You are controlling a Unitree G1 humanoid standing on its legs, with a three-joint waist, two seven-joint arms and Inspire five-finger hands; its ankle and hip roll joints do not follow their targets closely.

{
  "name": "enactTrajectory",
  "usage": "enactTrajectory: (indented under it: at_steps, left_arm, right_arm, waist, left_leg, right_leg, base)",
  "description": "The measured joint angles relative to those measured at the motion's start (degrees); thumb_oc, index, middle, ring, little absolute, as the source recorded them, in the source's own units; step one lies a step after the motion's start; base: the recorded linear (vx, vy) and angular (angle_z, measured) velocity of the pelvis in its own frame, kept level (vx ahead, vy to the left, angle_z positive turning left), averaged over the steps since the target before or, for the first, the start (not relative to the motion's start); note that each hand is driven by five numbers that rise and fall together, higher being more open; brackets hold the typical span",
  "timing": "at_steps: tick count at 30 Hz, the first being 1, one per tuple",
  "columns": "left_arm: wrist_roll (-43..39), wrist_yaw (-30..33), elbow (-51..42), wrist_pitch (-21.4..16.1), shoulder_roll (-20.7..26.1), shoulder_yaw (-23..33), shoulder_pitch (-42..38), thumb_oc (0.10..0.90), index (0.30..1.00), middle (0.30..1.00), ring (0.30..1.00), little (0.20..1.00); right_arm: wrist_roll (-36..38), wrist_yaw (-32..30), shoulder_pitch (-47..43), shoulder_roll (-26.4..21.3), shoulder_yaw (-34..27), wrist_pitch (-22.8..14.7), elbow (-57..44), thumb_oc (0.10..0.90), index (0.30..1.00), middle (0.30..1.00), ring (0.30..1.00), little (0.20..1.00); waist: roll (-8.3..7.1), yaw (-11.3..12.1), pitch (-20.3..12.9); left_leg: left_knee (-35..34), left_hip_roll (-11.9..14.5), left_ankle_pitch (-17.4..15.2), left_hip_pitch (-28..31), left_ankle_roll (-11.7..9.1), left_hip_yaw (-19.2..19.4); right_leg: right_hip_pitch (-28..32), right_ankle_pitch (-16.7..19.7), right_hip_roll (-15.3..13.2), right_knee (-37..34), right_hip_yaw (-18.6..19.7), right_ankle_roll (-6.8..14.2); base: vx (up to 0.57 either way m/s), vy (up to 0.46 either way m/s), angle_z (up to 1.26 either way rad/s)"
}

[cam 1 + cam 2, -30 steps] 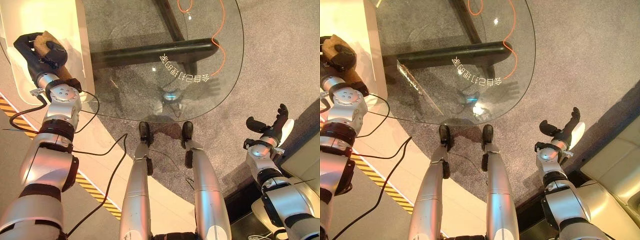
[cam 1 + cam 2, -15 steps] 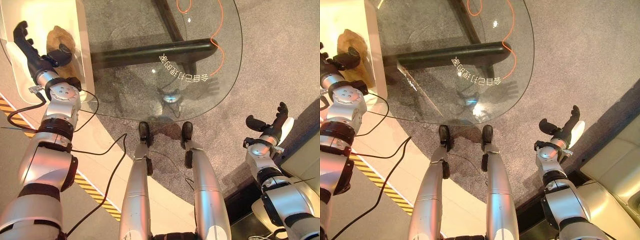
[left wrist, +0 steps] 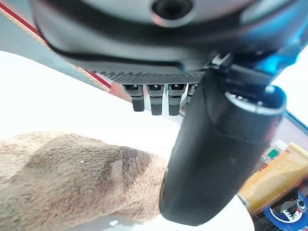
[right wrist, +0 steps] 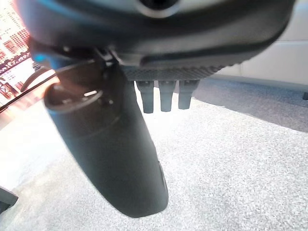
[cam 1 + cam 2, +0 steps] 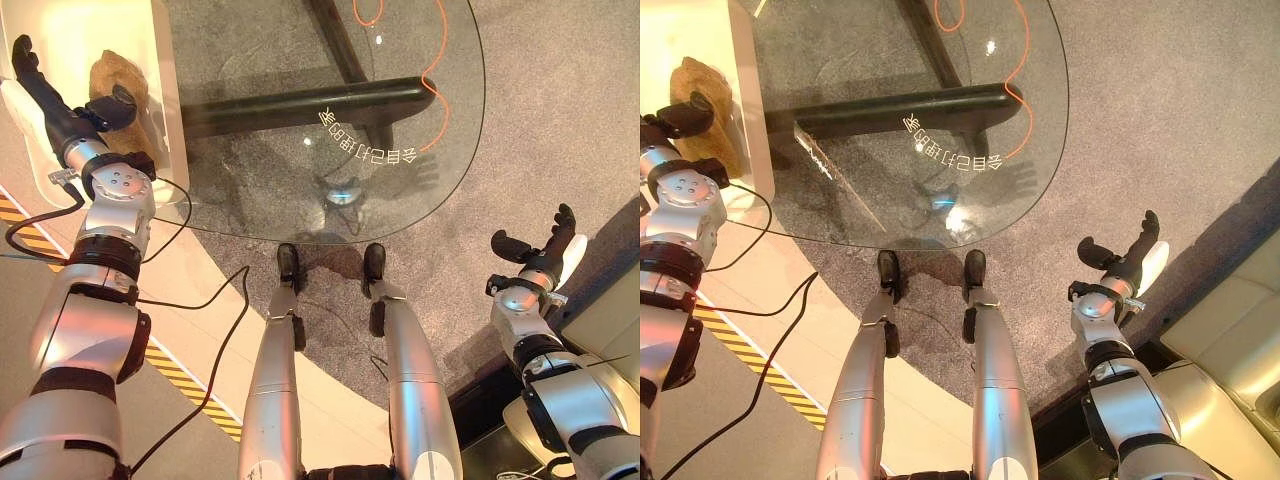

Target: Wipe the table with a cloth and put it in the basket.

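Tan, fuzzy cloth (image 5: pixel 117 80) lies crumpled inside the white basket (image 5: pixel 160 60), which stands at the robot's far left on the glass table (image 5: pixel 300 170). The left robot hand (image 5: pixel 58 108) reaches over the basket with its arm stretched forward from the lower left; its fingers (image 5: pixel 24 58) are straight and spread toward the basket's far side, and its thumb (image 5: pixel 112 100) juts out sideways just over the cloth. In the left wrist view the thumb (image 3: pixel 219 154) hangs in front of the cloth (image 3: pixel 72 178) and the fingers are extended, so the hand is wide open and holds nothing.

The right robot hand (image 5: pixel 545 255) hangs low at the robot's right, well away from the table, above the grey carpet (image 5: pixel 560 110). Its arm is bent, its fingers (image 5: pixel 562 224) point up and away, its thumb (image 5: pixel 508 246) stands out to the side, and the hand is wide and empty. An orange cable (image 5: pixel 440 70) shows through the round glass top, beside the table's dark base bar (image 5: pixel 300 105).
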Motion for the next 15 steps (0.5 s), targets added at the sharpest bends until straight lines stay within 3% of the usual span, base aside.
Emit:
enactTrajectory:
  at_steps: [5,9,10,13,15]
  left_arm:
    - [-2.1,-0.6,-2.8,-0.4,0.0,1.1,4.1,0.8,0.9,0.9,0.9,0.9]
    - [-4.7,-3.0,-4.0,-2.2,0.0,6.8,10.8,0.8,0.9,0.9,0.9,0.9]
    - [-6.2,-4.0,-4.2,-3.3,0.1,9.7,14.3,0.8,0.9,0.9,0.9,0.9]
    - [-6.9,-7.7,-5.4,-4.5,0.8,16.7,19.7,0.8,0.9,0.9,0.9,0.9]
    - [-7.3,-9.8,-5.6,-4.5,1.0,18.8,25.1,0.8,0.9,0.9,0.9,0.9]
  right_arm:
    - [-0.2,0.0,2.1,2.2,0.0,0.0,-0.1,0.8,0.9,0.9,0.9,0.9]
    - [-0.3,0.6,5.7,4.2,0.0,0.6,-0.5,0.8,0.9,0.9,0.9,0.9]
    - [-0.3,1.8,8.0,4.6,-0.1,1.2,-0.5,0.8,0.9,0.9,0.9,0.9]
    - [-0.5,5.5,11.6,4.6,-2.1,2.7,-0.4,0.8,0.9,0.9,0.9,0.9]
    - [-0.7,8.5,16.4,4.5,-3.8,3.2,-0.1,0.8,0.9,0.9,0.9,0.9]
  waist:
    - [-0.17,0.0,0.0]
    - [-0.28,0.2,0.0]
    - [-0.4,0.5,-0.3]
    - [-0.4,1.3,-0.5]
    - [0.04,2.1,-4.1]
  left_leg:
    - [-0.5,0.2,-0.1,4.3,-0.1,-0.1]
    - [-4.1,0.9,-0.1,13.1,-0.1,0.3]
    - [-6.6,1.2,-0.3,17.9,-0.3,0.7]
    - [-11.2,1.5,-0.2,24.8,-0.4,1.0]
    - [-13.6,1.6,0.1,27.8,-0.3,1.0]
  right_leg:
    - [4.6,0.1,0.2,-1.0,-0.1,0.1]
    - [13.4,1.0,0.8,-5.6,-0.1,0.5]
    - [18.0,1.1,1.1,-8.6,-0.1,1.2]
    - [24.9,1.7,1.4,-13.5,-0.1,1.7]
    - [28.2,2.3,1.5,-16.7,-0.3,1.9]
  base:
    - [-0.01,-0.053,-0.01]
    - [0.03,-0.027,-0.12]
    - [0.07,-0.032,-0.14]
    - [0.11,-0.036,-0.11]
    - [0.21,-0.007,-0.06]
